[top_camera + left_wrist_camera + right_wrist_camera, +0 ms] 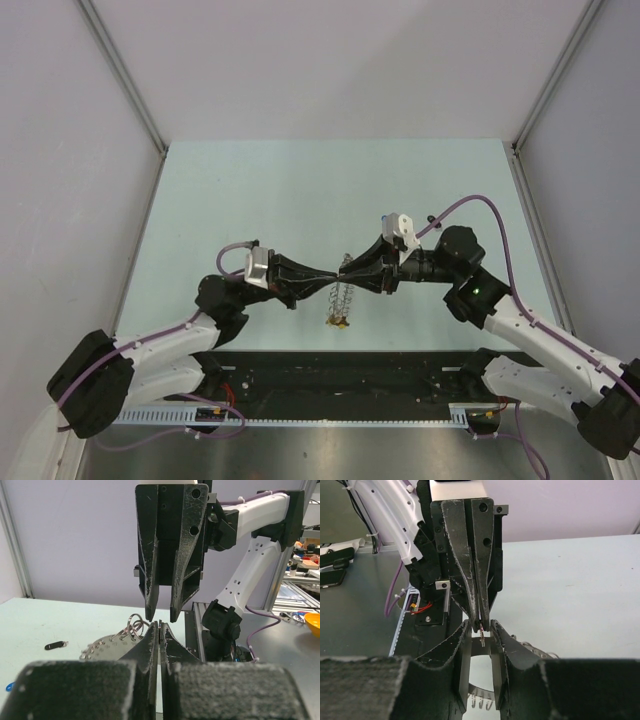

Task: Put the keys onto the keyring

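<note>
Left gripper point(481, 623) is closed on the hanging keyring point(342, 293); right gripper point(162, 619) is closing at its tip.

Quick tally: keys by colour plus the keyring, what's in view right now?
yellow key: 1
black key: 1
blue key: 1 (cut off by the frame edge)
keyring: 1
Total: 4
</note>
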